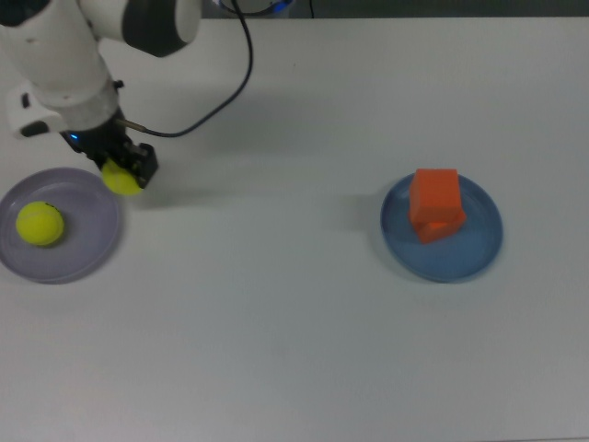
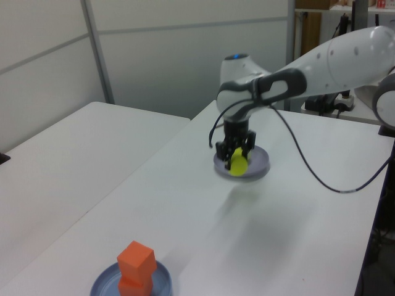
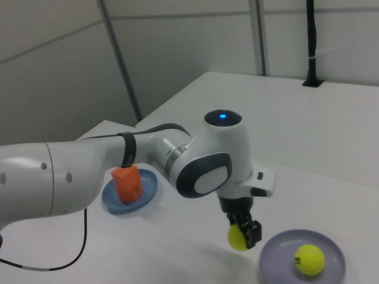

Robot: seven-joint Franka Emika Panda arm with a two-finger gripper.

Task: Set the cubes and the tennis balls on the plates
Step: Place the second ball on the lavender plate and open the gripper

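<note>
The gripper (image 1: 129,168) is closed on a tennis ball (image 1: 120,179), its dark fingers pressed against the ball's sides; the ball hangs clear of the table (image 1: 294,331), and in the top view it sits right at the upper right rim of the lavender plate (image 1: 92,262); in the left view the held ball shows in front of that plate, and in the right view it hangs just to the left of the plate's edge. A second tennis ball (image 1: 40,224) lies on the lavender plate, left of the plate's centre in the top view and well apart from the held one.

The two orange cubes (image 1: 434,204) are stacked on the blue plate (image 1: 479,253) — one on top of the other, the upper one slightly turned against the lower; this plate stands far to the top view's right, well apart from the arm. In the left view the stack is in the foreground at the bottom, with the lavender plate farther back.

The white arm (image 1: 64,64) reaches in from the top view's upper left corner; a black cable (image 1: 241,69) loops from behind it down to the wrist. A blue light (image 3: 222,116) glows on the arm's joint in the right view — it also shows in the left view.
</note>
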